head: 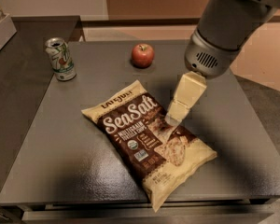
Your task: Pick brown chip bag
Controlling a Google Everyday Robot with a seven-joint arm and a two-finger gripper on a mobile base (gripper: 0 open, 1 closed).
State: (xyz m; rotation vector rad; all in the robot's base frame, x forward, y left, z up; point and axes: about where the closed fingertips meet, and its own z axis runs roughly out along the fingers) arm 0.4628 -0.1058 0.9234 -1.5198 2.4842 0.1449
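The near edge of the dark grey, matte, square-topped table [60, 162] runs across the bottom of the view, with a paler lip below it. Lying flat on the near half of this table, slightly right of the middle, is the large crinkly brown chip bag [144, 139], dark brown down its centre with cream-yellow edges, white "Sea Salt" lettering and pictured chips. It is set diagonally, with its top end toward the far left and its nearest corner reaching the table's front edge. The cream-coloured claw [173, 119] points down and leftward over the bag's right edge, its tip over the pictured chips. Whether it touches the bag, and whether it is apart or together, cannot be told. It hangs from a rounded grey metal arm housing [224, 31] that enters from the upper right, and a soft shadow lies on the table beside it. Farther back, near the far edge, a small round red apple [143, 55] sits well apart from the bag. At the far left corner an upright green-and-white drink can [60, 59] stands. Left of the table is a second dark counter [18, 87] carrying a white box [1, 34] at its far end. Behind everything is a peach-brown wall [149, 1].
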